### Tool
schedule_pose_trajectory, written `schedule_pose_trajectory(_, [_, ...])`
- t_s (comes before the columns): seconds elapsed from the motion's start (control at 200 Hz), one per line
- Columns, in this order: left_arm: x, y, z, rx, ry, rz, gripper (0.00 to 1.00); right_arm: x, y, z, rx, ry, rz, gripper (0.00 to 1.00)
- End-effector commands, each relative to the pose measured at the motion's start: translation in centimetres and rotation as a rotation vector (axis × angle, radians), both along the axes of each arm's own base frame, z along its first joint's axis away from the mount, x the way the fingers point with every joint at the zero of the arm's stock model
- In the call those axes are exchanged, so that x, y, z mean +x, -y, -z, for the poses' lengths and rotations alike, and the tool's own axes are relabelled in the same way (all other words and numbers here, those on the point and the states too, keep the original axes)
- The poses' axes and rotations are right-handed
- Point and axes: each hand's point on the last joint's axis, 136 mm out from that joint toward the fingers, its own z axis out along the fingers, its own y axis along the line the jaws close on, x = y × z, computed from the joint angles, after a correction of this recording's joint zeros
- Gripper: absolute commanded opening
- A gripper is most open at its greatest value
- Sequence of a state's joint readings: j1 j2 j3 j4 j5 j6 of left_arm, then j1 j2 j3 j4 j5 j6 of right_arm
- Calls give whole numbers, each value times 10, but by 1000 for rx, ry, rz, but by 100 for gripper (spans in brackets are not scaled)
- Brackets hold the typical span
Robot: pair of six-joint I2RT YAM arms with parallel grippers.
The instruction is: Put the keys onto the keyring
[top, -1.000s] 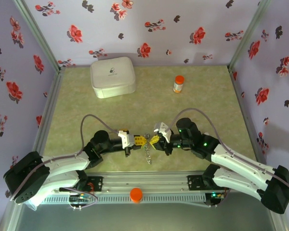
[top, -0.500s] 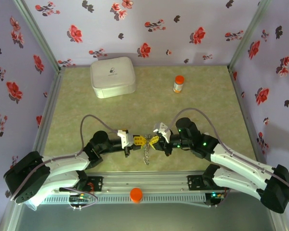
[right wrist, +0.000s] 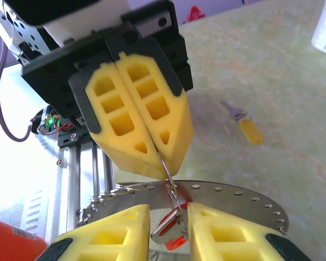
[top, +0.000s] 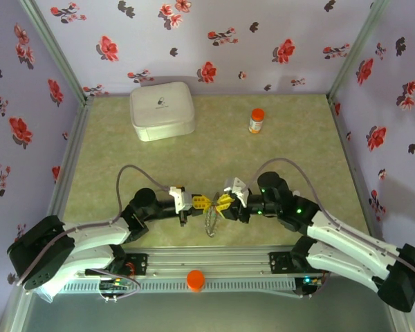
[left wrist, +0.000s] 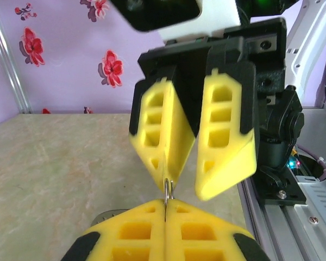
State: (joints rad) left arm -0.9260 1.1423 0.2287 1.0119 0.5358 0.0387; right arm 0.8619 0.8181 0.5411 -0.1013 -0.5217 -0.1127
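Red key [right wrist: 173, 238] hangs between right hand's [right wrist: 168, 213] parted fingers, keyring [right wrist: 233, 193] just beyond.

Bright, even light; soft wrist-view blur.

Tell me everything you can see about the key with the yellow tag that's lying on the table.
The small key with the yellow plastic tag lies flat on the mottled green table, as the right wrist camera shows it. Its thin metal blade looks silvery with a purple tint and points up and left in that view. The oblong, glossy tag trails down and right. It lies loose, on no ring, and nothing but the table touches it.
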Motion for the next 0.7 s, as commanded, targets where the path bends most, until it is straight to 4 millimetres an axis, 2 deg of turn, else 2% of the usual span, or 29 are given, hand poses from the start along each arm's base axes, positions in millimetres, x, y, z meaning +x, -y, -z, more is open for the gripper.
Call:
schedule_pose_trajectory(0.0, [-2,3,-26,-80,52,18,0,6,1,-8,22,64,26,25])
schedule_pose_trajectory(0.39, [-2,8,-26,-79,46,34,0,6,-9,-8,73,23,10,20])
schedule_pose_trajectory(0.585, [-3,10,-29,-89,46,44,0,6,-10,-6,74,11,4,9])
schedule_pose_trajectory(0.695, [-4,11,-29,-91,47,48,0,5,-10,-3,65,7,2,8])
